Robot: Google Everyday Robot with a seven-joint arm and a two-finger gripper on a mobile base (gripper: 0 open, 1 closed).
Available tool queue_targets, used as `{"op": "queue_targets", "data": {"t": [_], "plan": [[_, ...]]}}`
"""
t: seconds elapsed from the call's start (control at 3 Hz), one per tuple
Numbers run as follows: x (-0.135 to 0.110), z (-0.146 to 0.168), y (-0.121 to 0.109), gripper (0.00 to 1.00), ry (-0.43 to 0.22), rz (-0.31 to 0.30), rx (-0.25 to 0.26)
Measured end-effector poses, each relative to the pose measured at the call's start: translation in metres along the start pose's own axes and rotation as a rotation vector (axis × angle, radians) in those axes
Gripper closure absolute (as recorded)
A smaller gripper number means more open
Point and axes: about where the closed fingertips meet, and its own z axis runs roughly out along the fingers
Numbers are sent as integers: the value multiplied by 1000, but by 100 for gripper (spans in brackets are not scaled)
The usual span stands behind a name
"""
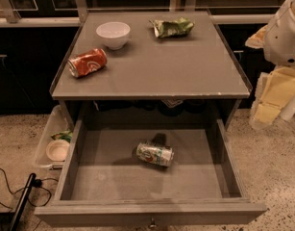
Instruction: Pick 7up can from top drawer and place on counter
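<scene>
The 7up can [155,153] lies on its side in the middle of the open top drawer [89,177], which is pulled out toward me with its knob at the front panel. The grey counter [161,66] is the cabinet top above it. My gripper [274,97] hangs at the right edge of the view, beside the cabinet's right side, up and to the right of the can and well apart from it. The white arm [285,30] rises above it.
On the counter lie an orange-red soda can [87,62] on its side at the left, a white bowl [113,34] behind it and a crumpled green bag [172,27] at the back. A clear plastic bin [53,146] stands left of the drawer. Black cables [22,191] lie on the floor.
</scene>
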Motion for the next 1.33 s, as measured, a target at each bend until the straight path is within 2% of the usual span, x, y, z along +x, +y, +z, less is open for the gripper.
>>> {"op": "queue_targets", "data": {"t": [0.33, 0.67, 1.0, 1.33], "plan": [[0, 0, 0, 0, 0, 0, 0], [0, 15, 10, 0, -8, -6, -19], [-7, 55, 40, 0, -52, -35, -73], [-9, 124, 78, 0, -93, -72, -149]]}}
